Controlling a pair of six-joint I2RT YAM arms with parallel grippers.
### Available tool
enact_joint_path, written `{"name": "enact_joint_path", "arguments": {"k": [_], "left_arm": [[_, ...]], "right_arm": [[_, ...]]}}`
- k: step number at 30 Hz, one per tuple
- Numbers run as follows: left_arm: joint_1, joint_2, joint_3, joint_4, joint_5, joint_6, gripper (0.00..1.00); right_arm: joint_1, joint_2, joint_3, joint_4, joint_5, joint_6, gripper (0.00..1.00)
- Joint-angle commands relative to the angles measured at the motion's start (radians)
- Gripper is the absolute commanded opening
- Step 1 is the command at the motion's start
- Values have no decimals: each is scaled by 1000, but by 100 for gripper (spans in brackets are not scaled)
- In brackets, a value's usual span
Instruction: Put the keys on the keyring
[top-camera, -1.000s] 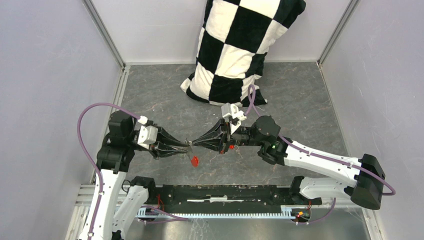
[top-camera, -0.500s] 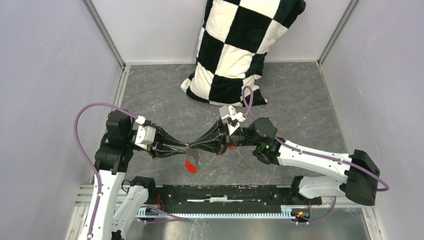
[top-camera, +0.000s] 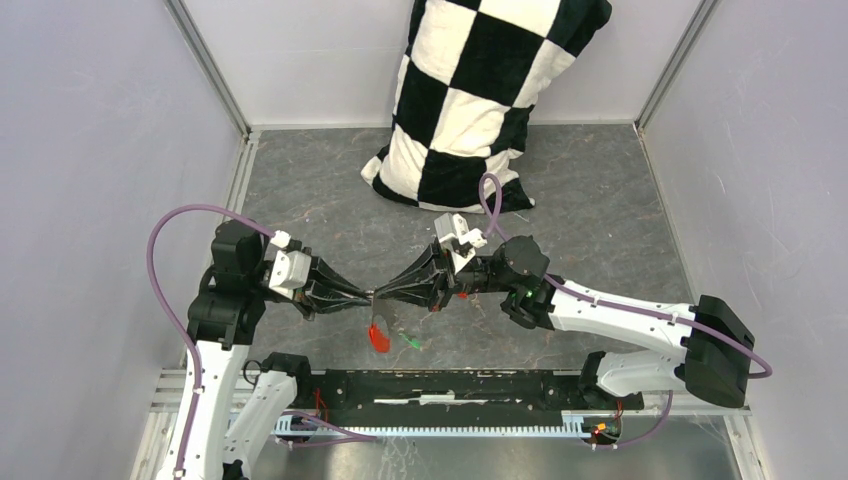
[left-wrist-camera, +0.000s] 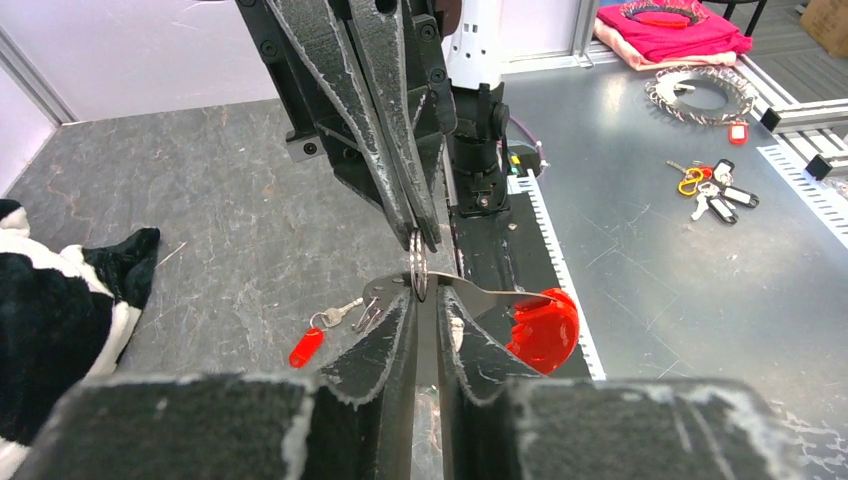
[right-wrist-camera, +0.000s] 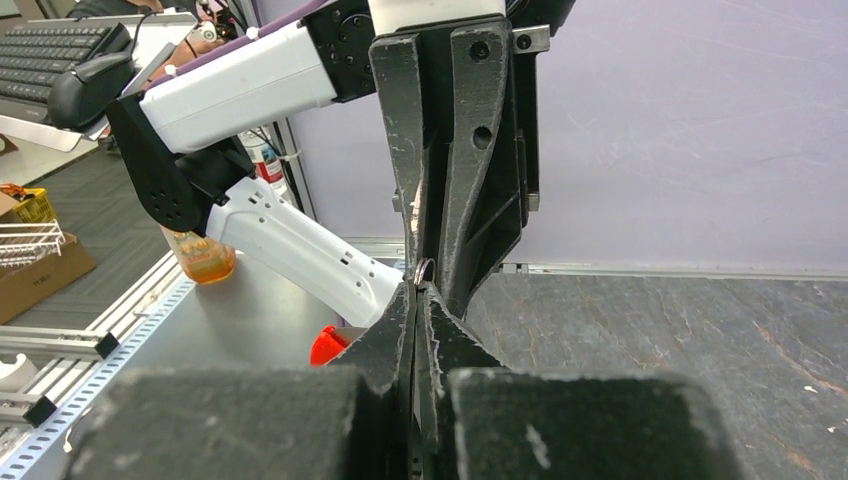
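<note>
- Right end effector (left-wrist-camera: 420, 238) is closed, pinching the one keyring (left-wrist-camera: 418, 272) above the counter (left-wrist-camera: 230, 220).
- Left end effector (left-wrist-camera: 428, 300) is narrow around it — grip unclear.
- Two keys lie loose on the counter — red key (left-wrist-camera: 306, 347), green key (top-camera: 411, 343).

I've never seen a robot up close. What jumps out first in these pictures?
The left gripper and right gripper meet tip to tip over the table, the right one pinching one thin keyring whose red fob dangles below. Behind them a big black-and-white checkered pillow leans against the back wall. A red key lies on the table nearby.
</note>
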Motion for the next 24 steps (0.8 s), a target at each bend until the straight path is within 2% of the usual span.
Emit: {"name": "enact_joint_path", "arguments": {"k": [1, 8, 12, 13, 16, 19, 24], "left_arm": [[-2, 9, 35, -3, 86, -30, 18], [-1, 11, 43, -3, 88, -37, 18], [-1, 6, 39, -2, 77, -38, 3], [-1, -1, 36, -2, 71, -34, 2], [-1, -31, 22, 4, 28, 6, 2], [-1, -64, 6, 7, -30, 76, 2], [-2, -92, -10, 7, -77, 161, 2]], "right_arm": [[18, -2, 10, 10, 16, -64, 1], [30, -5, -11, -12, 60, -122, 1], [34, -5, -6, -20, 57, -134, 1], [33, -7, 1, -41, 56, -141, 2], [32, -33, 43, -201, 72, -192, 22], [29, -64, 127, -440, 82, -298, 35], [28, -43, 338, -812, 99, -462, 44]]}}
